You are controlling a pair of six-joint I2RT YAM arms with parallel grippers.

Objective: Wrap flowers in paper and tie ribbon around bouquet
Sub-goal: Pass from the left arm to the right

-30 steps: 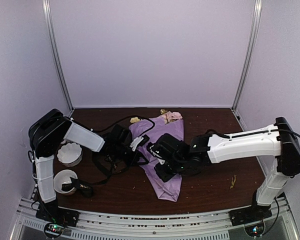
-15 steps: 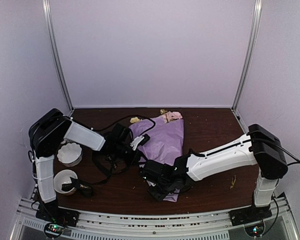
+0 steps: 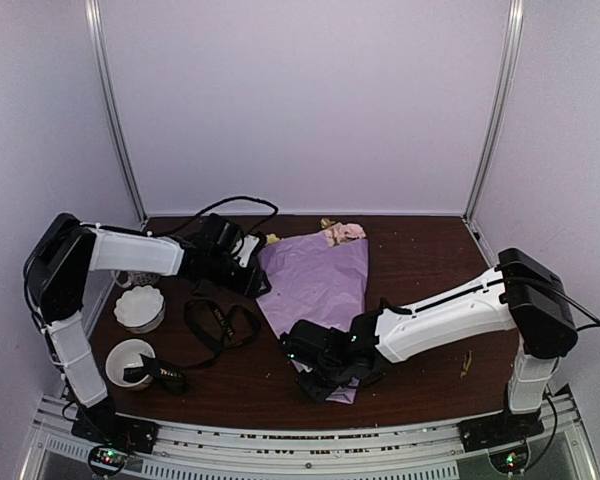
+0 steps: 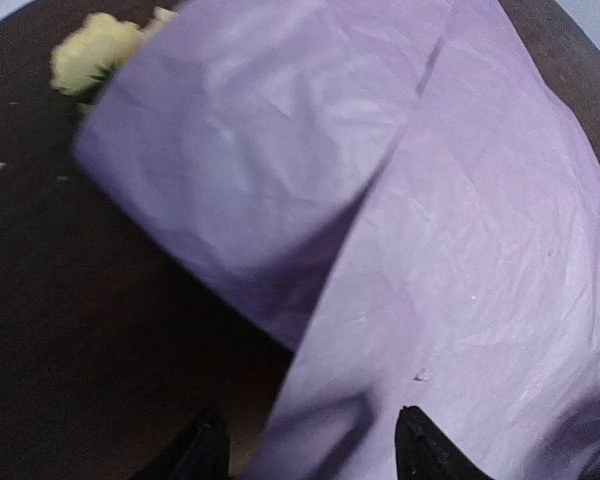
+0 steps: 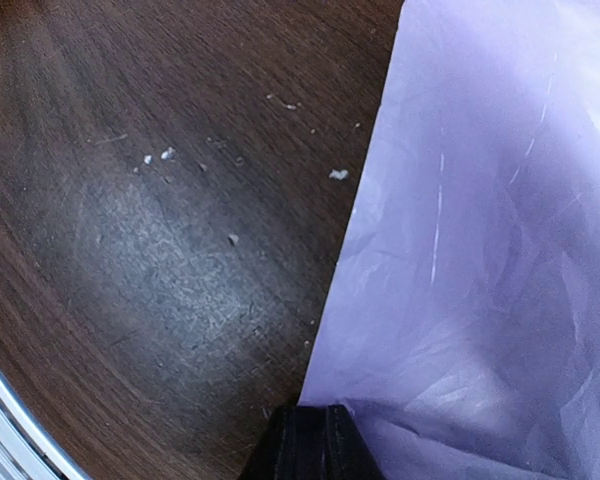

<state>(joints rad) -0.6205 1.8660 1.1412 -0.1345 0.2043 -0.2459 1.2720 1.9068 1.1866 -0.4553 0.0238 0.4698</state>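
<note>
1. The paper [image 3: 320,280] is laid mid-table [image 3: 430,260], with its wide end to the far side and narrowing toward the near edge.
2. The flowers [image 3: 342,232] are found at the paper's far edge, heads projecting beyond it; one bloom [image 3: 270,239] sits just off the far left corner.
3. The ribbon [image 3: 215,318] is looped on the table left of the paper.
4. Two cups are placed further left, the far cup [image 3: 140,308] behind the near cup [image 3: 130,358].
5. The left gripper [image 4: 310,455] is positioned at the paper's left edge, and the right gripper [image 5: 310,440] at its near tip.
</note>
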